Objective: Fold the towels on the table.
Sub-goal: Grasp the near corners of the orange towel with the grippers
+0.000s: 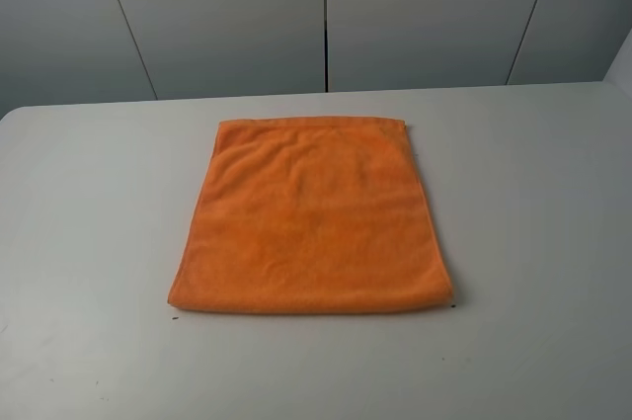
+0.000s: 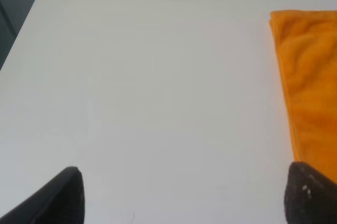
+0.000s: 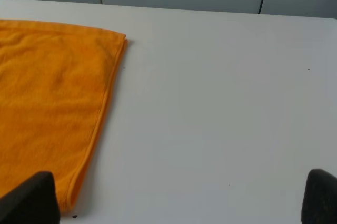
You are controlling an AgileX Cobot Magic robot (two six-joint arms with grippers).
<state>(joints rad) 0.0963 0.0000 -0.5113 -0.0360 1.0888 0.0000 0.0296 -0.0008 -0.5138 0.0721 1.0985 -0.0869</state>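
- Exterior high view opens on the orange towel (image 1: 311, 217), lying flat near the middle of the white table (image 1: 89, 242). It is squared up with fairly straight edges, and no arm is over it.
- Look at the near edge: it is rounded and thick, more like a crease than a stitched hem. Along the right side two layers seem to show.
- My read is that one fold is already in, though this view does not settle it.
- Right wrist view backs that up: the towel's side edge looks doubled, one layer on another, with the corners roughly matched.
- Left gripper (image 2: 184, 197) has its jaws spread wide with only bare table between them. The towel's side edge runs past one fingertip, and I cannot tell whether they touch.
- Right gripper (image 3: 176, 197) is also wide and empty. The towel's near corner sits close by one fingertip, with open table on the other side.
- Neither gripper holds any cloth.
- What is left, as I judge it, is at least one more fold to bring the towel down to a smaller packet.
- No grasp on a corner or edge has begun yet, so the next fold is not under way.
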